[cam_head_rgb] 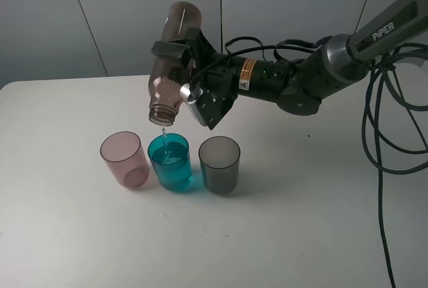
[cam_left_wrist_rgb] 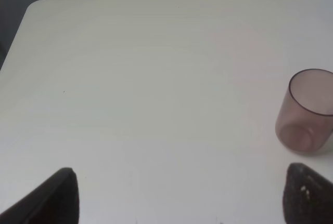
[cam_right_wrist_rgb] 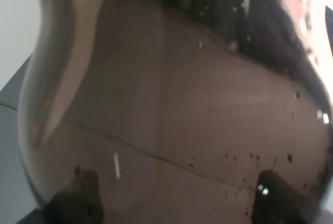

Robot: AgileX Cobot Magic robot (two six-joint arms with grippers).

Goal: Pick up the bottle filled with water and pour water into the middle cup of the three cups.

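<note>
Nearest the right wrist lens was the bottle, its smoky wall filling the view, droplets clinging inside. The right jaws pinched it, both dark tips showing against its body.

From the high camera, the bottle hung neck-down, steeply tipped, held about its middle by the right arm. Its mouth sat just above the teal cup, a thin water stream falling in. That cup looked well filled. Pink cup and grey cup flanked it, both apparently empty. The row stood on the table, nearer the far edge than the near one.

In the left wrist view, the left jaws were spread wide with nothing between them, over bare table near its far left corner. The pink cup stood beside one tip, apart from it.

The bottle was probably light by now, mostly drained; thin smooth plastic, likely to flex under a hard squeeze and to slip if wet. The mid-body seemed the sound place to hold, clear of the neck. The cups looked light and easy to knock over.

Count: one bottle, three cups (one pink, one teal, one grey), two sets of jaws.
</note>
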